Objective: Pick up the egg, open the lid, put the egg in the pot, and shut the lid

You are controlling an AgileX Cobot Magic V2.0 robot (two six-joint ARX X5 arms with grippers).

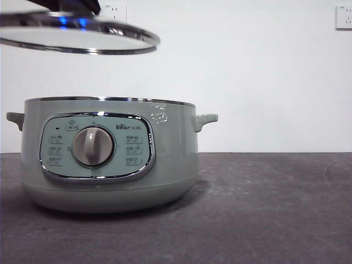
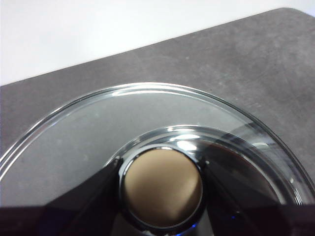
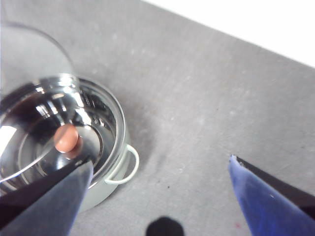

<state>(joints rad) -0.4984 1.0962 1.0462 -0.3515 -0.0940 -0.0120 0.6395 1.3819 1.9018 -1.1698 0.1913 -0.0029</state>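
The lid (image 1: 77, 37) hangs in the air above the pot (image 1: 170, 165), tilted a little and off toward 10 o'clock of the pot's rim, clear of the chrome edge below. The left gripper (image 2: 162, 189) clamps the lid's knob (image 2: 162, 187), its dark jaws pressed against either side of it, seen above the glass from the left wrist view. The pot stands on the dark worktop (image 1: 275, 209) with its dial panel (image 1: 93, 146) facing the front camera and a small handle (image 1: 204, 120) at 3 o'clock. From the right wrist view the egg (image 3: 66, 138) lies on the shiny floor of the open pot, near the middle, with the raised lid covering part of the bowl at 9 o'clock. The right gripper (image 3: 160, 196) hovers high over the worktop beside the pot, its jaws spread wide and holding nothing. A white wall (image 1: 264, 66) closes off the scene behind.
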